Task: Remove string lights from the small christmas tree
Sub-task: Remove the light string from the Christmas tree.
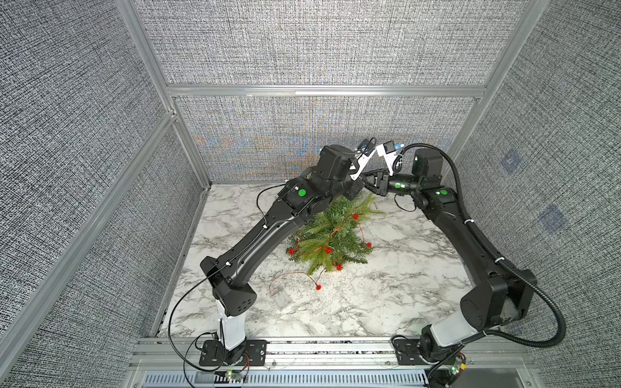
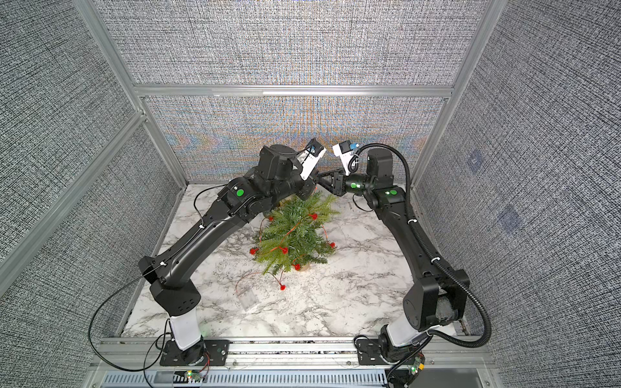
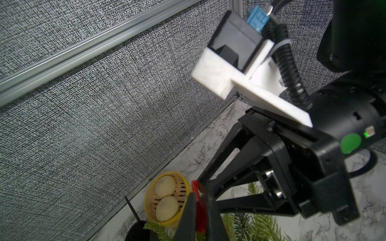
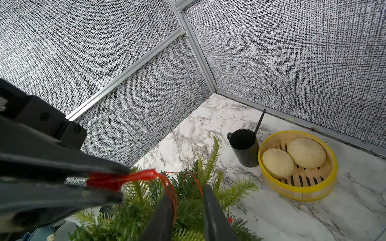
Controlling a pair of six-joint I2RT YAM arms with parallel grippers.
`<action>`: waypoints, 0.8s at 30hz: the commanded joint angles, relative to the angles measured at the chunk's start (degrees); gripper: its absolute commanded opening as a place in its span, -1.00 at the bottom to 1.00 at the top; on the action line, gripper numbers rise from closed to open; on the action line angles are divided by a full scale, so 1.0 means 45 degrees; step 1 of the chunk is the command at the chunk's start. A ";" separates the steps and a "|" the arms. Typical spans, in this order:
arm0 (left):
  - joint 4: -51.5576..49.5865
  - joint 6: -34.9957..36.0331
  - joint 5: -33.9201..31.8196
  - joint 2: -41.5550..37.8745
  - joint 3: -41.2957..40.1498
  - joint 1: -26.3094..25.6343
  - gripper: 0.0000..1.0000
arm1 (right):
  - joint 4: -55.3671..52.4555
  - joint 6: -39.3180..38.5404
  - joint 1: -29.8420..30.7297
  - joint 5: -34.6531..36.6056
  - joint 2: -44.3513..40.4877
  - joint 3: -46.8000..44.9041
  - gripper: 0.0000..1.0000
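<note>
Left gripper (image 4: 125,182) clamped tight on end red bulb of string lights (image 4: 104,181), bulb held above top of small christmas tree (image 1: 331,235). Right gripper (image 4: 187,191) just beside, tips facing left jaws. Its fingers (image 4: 211,208) not meeting: narrow gap, coppery wire running through it. Tree directly below both jaws, rest of wire and bulbs draped over fronds. Clear battery box (image 1: 282,299) on marble table (image 1: 386,302), well apart from jaws. Beyond jaws: black mug (image 4: 245,148), yellow steamer basket (image 4: 292,190), two buns (image 4: 306,152).
</note>
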 commanded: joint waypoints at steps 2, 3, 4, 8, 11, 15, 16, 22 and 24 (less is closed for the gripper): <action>0.0268 -0.0065 -0.0001 -0.0179 -0.0051 -0.0009 -1.00 | 0.0179 -0.0034 0.0009 -0.0076 0.0059 0.0072 -0.66; 0.0277 -0.0066 0.0017 -0.0199 -0.0085 -0.0013 -1.00 | 0.0199 -0.0017 0.0009 -0.0091 0.0050 0.0067 -0.67; 0.0304 -0.0066 0.0024 -0.0208 -0.0107 -0.0018 -1.00 | 0.0188 -0.0014 0.0021 -0.0084 0.0049 0.0071 -0.68; 0.0328 -0.0054 0.0039 -0.0243 -0.0197 -0.0034 -1.00 | 0.0278 -0.0034 0.0025 -0.0017 -0.0044 -0.0037 -0.82; 0.0367 -0.0080 0.0053 -0.0285 -0.0279 -0.0036 -1.00 | 0.0288 -0.0017 0.0022 0.0042 -0.0115 -0.0048 -1.00; 0.0464 -0.0156 0.0019 -0.0418 -0.0444 -0.0039 -0.85 | 0.0250 -0.0034 0.0015 0.0158 -0.0363 -0.0168 -1.00; 0.0484 -0.0154 0.0004 -0.0445 -0.0478 -0.0029 -0.77 | 0.0220 -0.0051 0.0007 0.0213 -0.0445 -0.0210 -1.00; 0.0441 -0.0395 -0.0050 -0.0815 -0.0712 -0.0048 -0.25 | -0.0198 -0.0146 0.0063 0.0647 -0.0933 -0.0361 -1.00; 0.0463 -0.0488 0.0056 -0.1043 -0.0939 -0.0091 -0.09 | -0.0461 -0.0236 0.0086 0.0969 -0.1135 -0.0434 -1.00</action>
